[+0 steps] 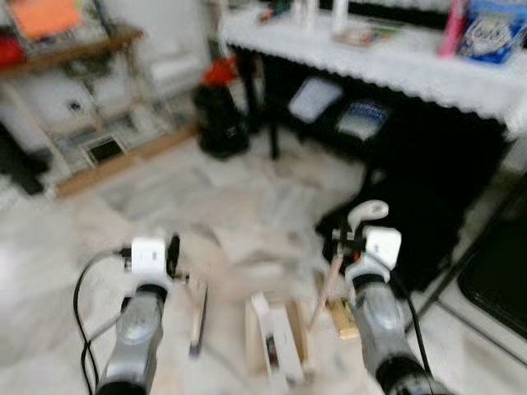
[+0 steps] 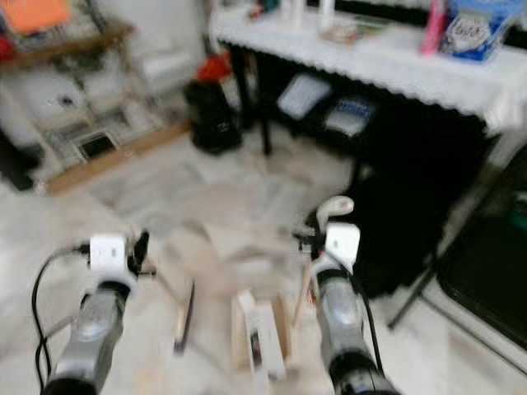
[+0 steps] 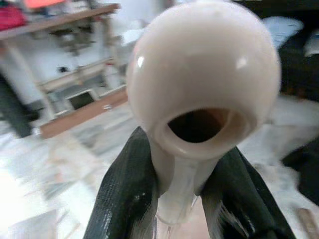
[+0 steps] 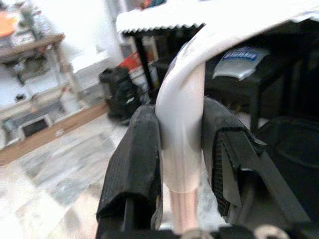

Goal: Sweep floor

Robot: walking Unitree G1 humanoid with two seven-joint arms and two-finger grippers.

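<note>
My left gripper is shut on a cream handle end, a round knob with a hole in it, squeezed between both black fingers. A thin stick slants from there down to the floor. My right gripper is shut on a white curved handle whose top rises above the fingers. A pinkish rod runs below it toward a white and tan dustpan-like thing on the pale marble floor. The eye views are blurred.
A black table with a white lace cloth stands ahead on the right, with items stored under it. A black backpack sits by its left leg. A wooden shelf unit fills the far left. A black frame is at the right edge.
</note>
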